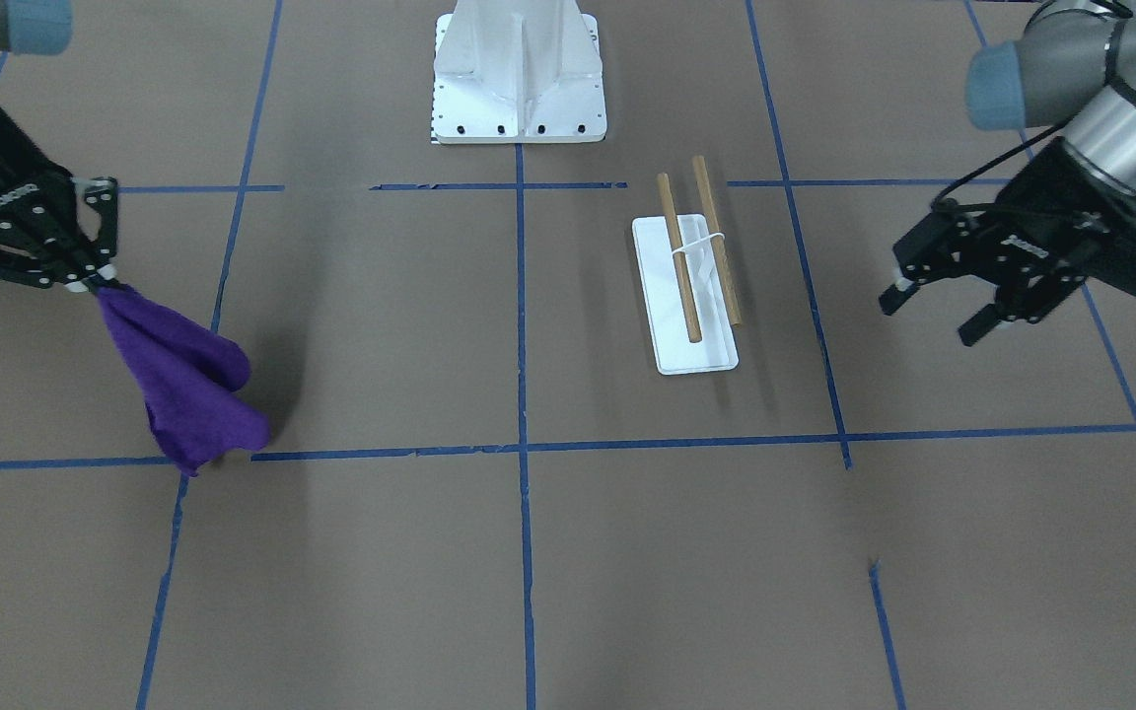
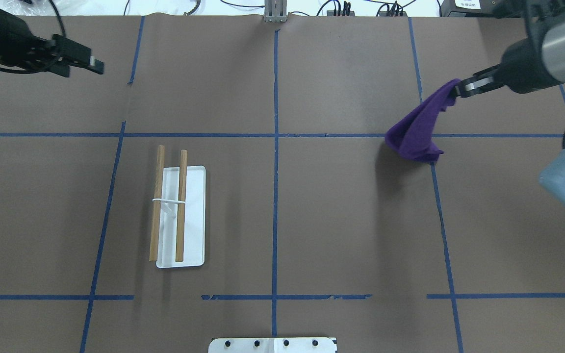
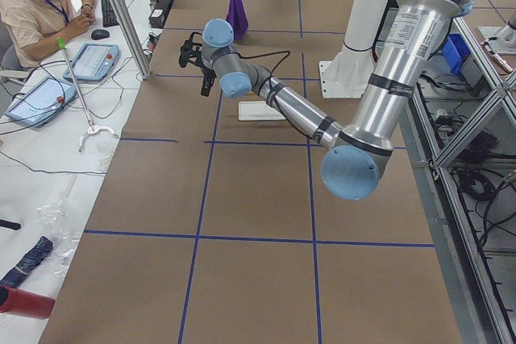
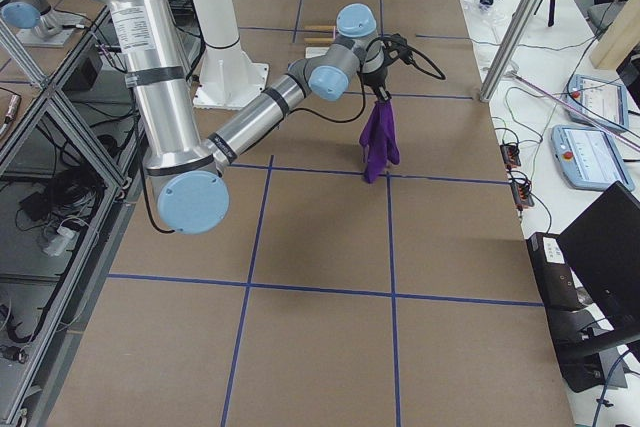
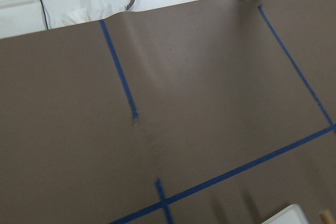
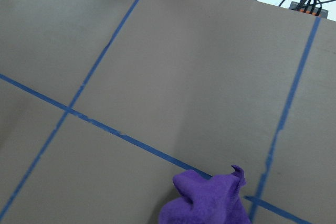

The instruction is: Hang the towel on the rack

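Note:
The purple towel (image 1: 183, 385) hangs bunched from my right gripper (image 1: 95, 286), which is shut on its top corner. Its lower end is at or just above the table. It also shows in the overhead view (image 2: 417, 130), the right wrist view (image 6: 210, 200) and the exterior right view (image 4: 378, 142). The rack (image 1: 686, 286), a white tray with two wooden rods, stands on the table's other half, also seen from overhead (image 2: 180, 215). My left gripper (image 1: 928, 320) is open and empty, raised beyond the rack's far side (image 2: 97, 66).
The large white ribbed pedestal (image 1: 519, 79) stands at the robot's edge of the table. Blue tape lines cross the brown table cover. A seated operator (image 3: 44, 6) and tablets are past the table's far side in the exterior left view.

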`<state>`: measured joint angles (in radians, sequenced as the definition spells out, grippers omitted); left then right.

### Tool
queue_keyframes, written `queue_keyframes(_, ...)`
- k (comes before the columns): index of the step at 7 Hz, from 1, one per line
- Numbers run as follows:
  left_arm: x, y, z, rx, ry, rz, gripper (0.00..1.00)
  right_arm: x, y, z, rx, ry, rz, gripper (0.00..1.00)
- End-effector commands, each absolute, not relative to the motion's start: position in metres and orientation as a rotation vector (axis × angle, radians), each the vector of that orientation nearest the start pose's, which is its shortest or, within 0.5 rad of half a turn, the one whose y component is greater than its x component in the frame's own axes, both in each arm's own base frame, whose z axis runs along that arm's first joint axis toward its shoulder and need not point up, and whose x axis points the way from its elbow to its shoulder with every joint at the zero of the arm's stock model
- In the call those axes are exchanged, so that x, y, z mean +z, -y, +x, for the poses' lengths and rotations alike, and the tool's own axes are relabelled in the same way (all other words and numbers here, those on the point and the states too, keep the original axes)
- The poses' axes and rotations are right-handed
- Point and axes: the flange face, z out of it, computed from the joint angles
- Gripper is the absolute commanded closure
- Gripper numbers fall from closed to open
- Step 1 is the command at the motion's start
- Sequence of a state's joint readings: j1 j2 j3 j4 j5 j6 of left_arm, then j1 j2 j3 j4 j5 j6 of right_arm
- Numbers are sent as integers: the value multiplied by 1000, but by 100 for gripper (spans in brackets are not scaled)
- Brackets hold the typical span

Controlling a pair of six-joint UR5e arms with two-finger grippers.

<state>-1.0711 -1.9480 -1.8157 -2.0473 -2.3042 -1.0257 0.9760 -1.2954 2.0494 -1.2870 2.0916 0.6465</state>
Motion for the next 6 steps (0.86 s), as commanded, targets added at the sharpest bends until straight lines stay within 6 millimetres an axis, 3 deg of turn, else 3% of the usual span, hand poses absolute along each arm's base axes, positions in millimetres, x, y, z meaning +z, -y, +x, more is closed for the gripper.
queue_keyframes(1, 182, 537, 297, -295, -1246, 88, 29, 186, 439, -294, -164, 1047, 636, 100)
queue_keyframes(3, 139, 520, 357, -397, -1270, -7, 29, 145, 396, -327, -132, 1095, 720, 100)
queue_keyframes(6, 111, 495, 441, -527, -1260, -109, 28, 116, 364, -365, -97, 1090, 826, 100)
